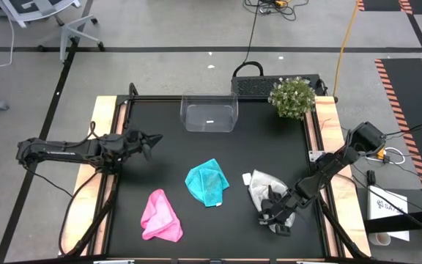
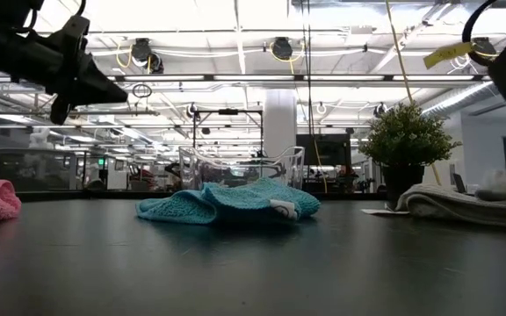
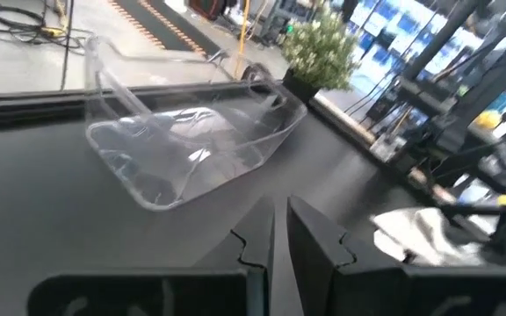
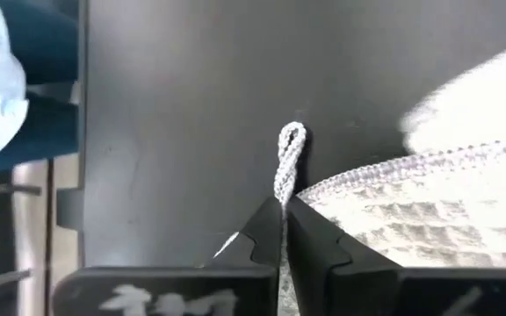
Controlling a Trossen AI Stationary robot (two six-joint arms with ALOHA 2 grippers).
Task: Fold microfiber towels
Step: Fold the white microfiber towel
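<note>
The pale grey-white towel (image 1: 261,185) lies crumpled on the black table near its right edge. My right gripper (image 1: 271,210) is low at the towel's near end and is shut on the towel's edge (image 4: 284,206). The teal towel (image 1: 207,182) lies bunched at the table's middle and also shows in the low view (image 2: 227,204). The pink towel (image 1: 161,215) lies bunched at the near left. My left gripper (image 1: 154,138) hangs above the table's left part, shut and empty, and its fingers show in the left wrist view (image 3: 279,233). My right gripper pinches the grey-white towel's stitched edge (image 4: 299,191) between its two fingertips. A small loop of the hem (image 4: 290,149) sticks out past them. The fingers slant down from the table's right side. The rest of the towel (image 4: 429,219) lies slack on the table.
A clear plastic tub (image 1: 209,114) stands at the table's far middle. A small potted plant (image 1: 293,97) stands at the far right corner. Bare black table lies between the towels and along the near edge.
</note>
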